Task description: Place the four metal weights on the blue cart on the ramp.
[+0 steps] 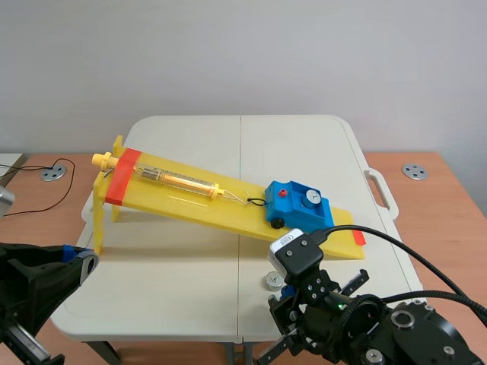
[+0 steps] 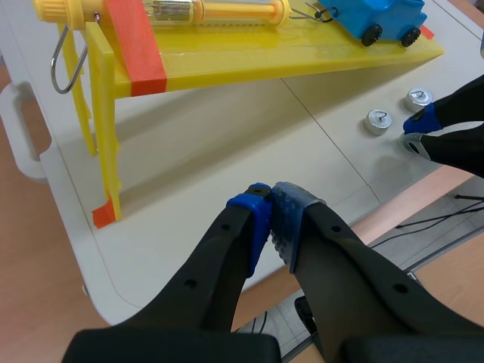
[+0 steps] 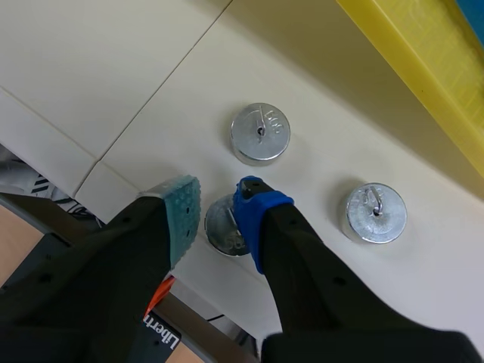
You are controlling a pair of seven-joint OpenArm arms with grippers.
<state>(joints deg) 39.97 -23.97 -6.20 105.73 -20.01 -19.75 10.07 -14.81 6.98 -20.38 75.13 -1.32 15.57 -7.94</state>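
Right end effector point(image 3: 218, 195) over metal weight point(image 3: 220, 228), half hidden

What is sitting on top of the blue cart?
One shiny metal weight sits on the blue cart, next to a small red knob. Nothing covers the cart's top in the scene view. Only its far side is hidden, behind the cart itself, and its near right wheel, behind the right arm.

Your left gripper point(image 2: 271, 212) is raised with its pads point(image 2: 257, 221) pressed together; your right gripper point(image 3: 219, 210) points down, fingers point(image 3: 259, 215) held slightly apart.
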